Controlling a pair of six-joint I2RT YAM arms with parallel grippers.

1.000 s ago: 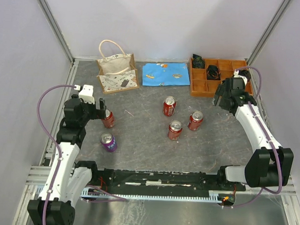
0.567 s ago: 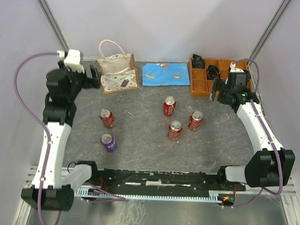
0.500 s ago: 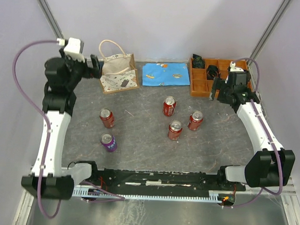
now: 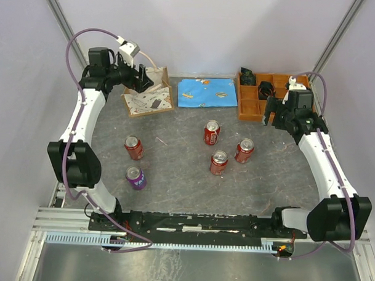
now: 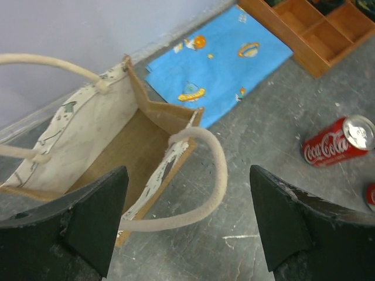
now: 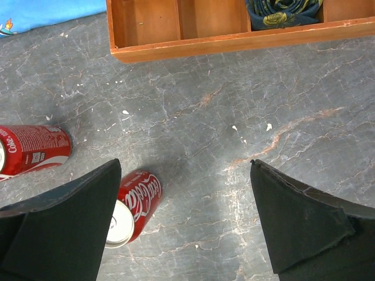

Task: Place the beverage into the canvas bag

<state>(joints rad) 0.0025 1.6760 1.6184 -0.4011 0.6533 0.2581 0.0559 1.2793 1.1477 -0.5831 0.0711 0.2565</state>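
Soft, even white light falls from above; the cans point(image 4: 212, 133) throw only short, faint shadows on the grey tabletop point(image 4: 174, 171). The overhead view is sharp, its corner posts point(image 4: 65, 31) leaning outward towards the edges. Both wrist views show the jaws as near-black, slightly soft shapes; one can lid point(image 5: 358, 132) glints brightly

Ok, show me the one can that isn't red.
The purple can, on the left side, just nearer the arms' bases than a red can. The other four are all red.

Left hand point(image 4: 143, 80) now up over the canvas bag point(image 4: 153, 102).
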